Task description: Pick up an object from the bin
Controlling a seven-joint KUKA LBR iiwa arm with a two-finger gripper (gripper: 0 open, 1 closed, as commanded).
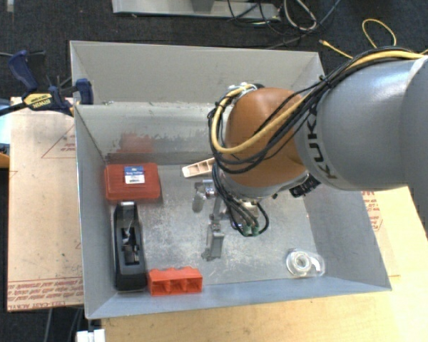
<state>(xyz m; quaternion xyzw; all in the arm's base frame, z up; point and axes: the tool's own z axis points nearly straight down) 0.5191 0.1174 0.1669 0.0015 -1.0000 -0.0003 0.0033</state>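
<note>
The orange wrist cover (260,144) hides part of a pale flat piece (198,168).

Dark floor (57,20) — loose cables (297,11)

One each: red case (132,182); black dispenser (128,248); orange block (175,281); clear roll (303,263); beige piece (198,168)
</note>
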